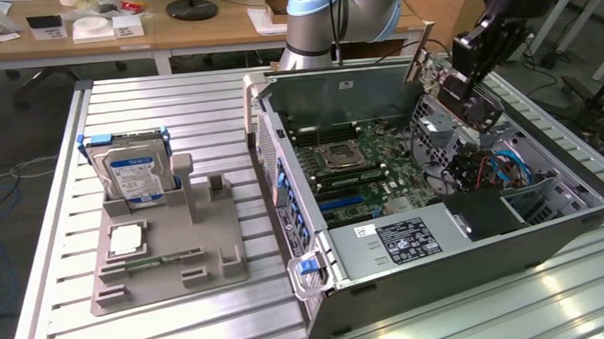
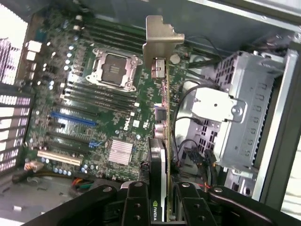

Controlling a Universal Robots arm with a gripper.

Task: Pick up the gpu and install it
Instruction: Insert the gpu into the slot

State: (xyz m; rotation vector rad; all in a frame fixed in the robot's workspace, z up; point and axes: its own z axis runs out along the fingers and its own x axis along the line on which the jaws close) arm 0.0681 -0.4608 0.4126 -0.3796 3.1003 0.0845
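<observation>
My gripper [image 1: 476,58] is shut on the gpu [image 1: 468,103], holding it in the air over the open computer case [image 1: 282,193], toward the exterior view's right. In the wrist view the gpu [image 2: 162,117] is seen edge-on, running away from the black fingers [image 2: 136,202], with its silver bracket [image 2: 162,40] at the far end. Below the card lies the green motherboard [image 2: 94,108] with a blue slot [image 2: 73,120] and a white slot [image 2: 59,157]. The card hangs clear of the board.
A silver drive cage [image 2: 240,117] and loose cables sit beside the card. The power supply [image 1: 400,238] fills the case's near end. On the slatted table [image 1: 179,106], a grey fixture [image 1: 200,267] holds a hard drive [image 1: 131,172], a processor [image 1: 126,237] and a memory stick [image 1: 154,259].
</observation>
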